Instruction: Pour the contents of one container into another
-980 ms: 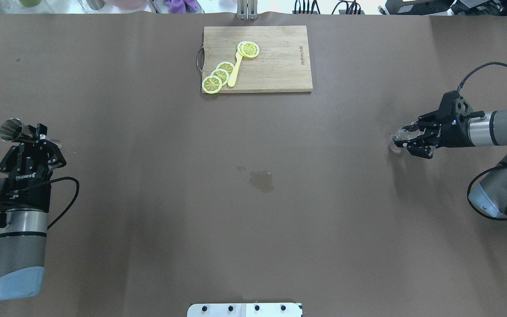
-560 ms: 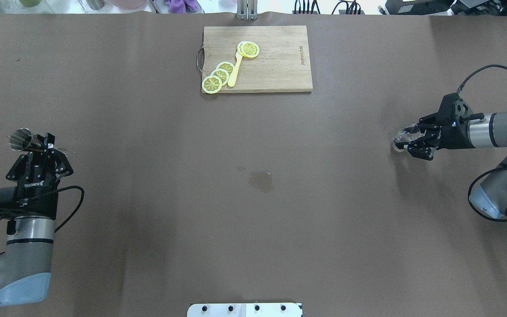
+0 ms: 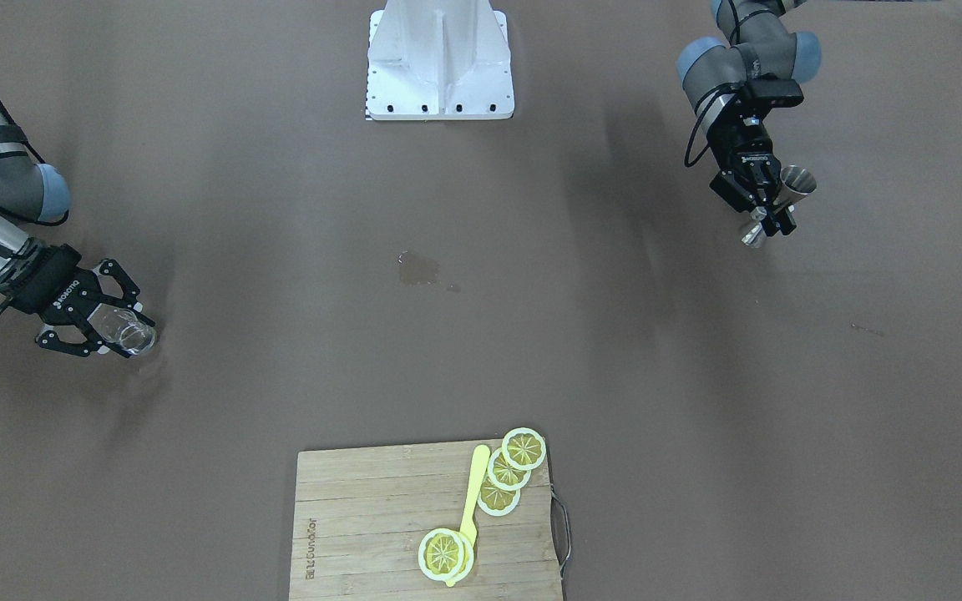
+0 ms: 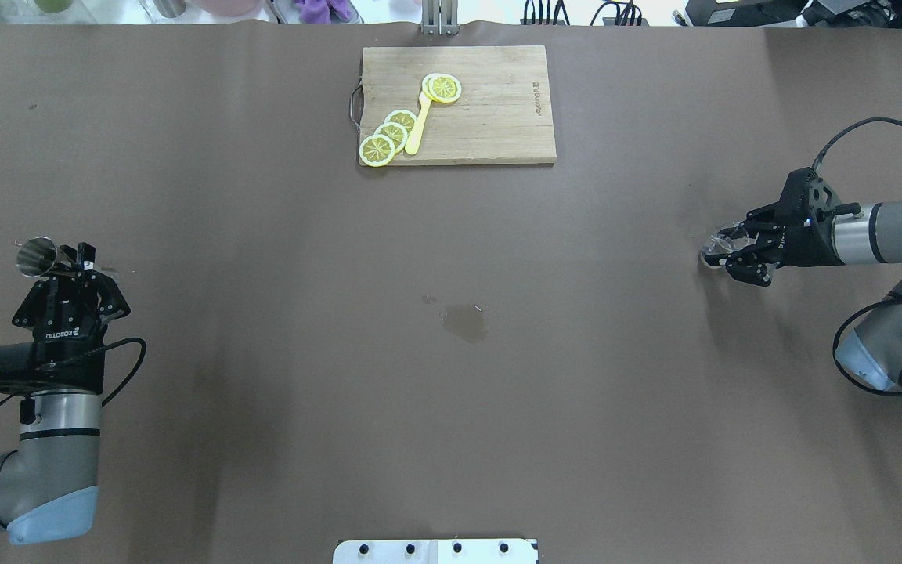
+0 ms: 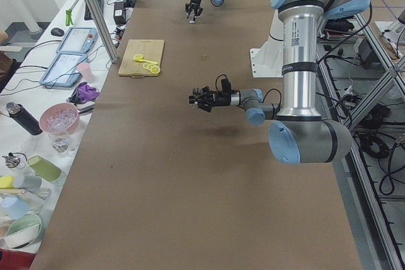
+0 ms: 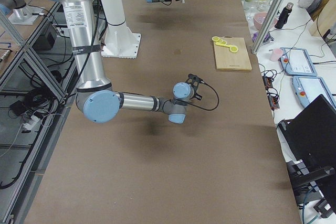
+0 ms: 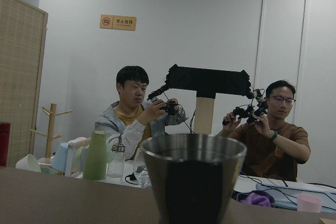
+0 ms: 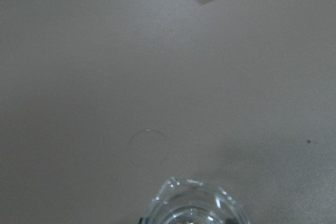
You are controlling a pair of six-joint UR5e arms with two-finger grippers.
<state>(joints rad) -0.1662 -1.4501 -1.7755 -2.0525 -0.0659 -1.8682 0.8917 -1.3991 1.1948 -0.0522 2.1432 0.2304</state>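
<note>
Your left gripper (image 3: 769,213) pinches the jigger (image 3: 797,181), your right gripper (image 3: 105,327) clamps the glass (image 3: 134,335); well apart, any tilt in transit could add to the puddle (image 3: 419,268).

The cutting board (image 4: 490,117) lies on the table (image 4: 263,196) at the middle of its far edge from the robot. On the board's left half sit lemon slices (image 4: 392,135), with a utensil (image 4: 417,129) lying between them. A spill (image 4: 464,323) lies on the table on the robot's side of the board, about midway to the robot's base (image 4: 435,551). Well to the board's left and nearer the robot is the left hand (image 4: 79,260) with a jigger (image 4: 34,257) in it. Well to the board's right, also nearer the robot, is the right hand (image 4: 727,251) with a glass (image 4: 712,252) in it.
</note>
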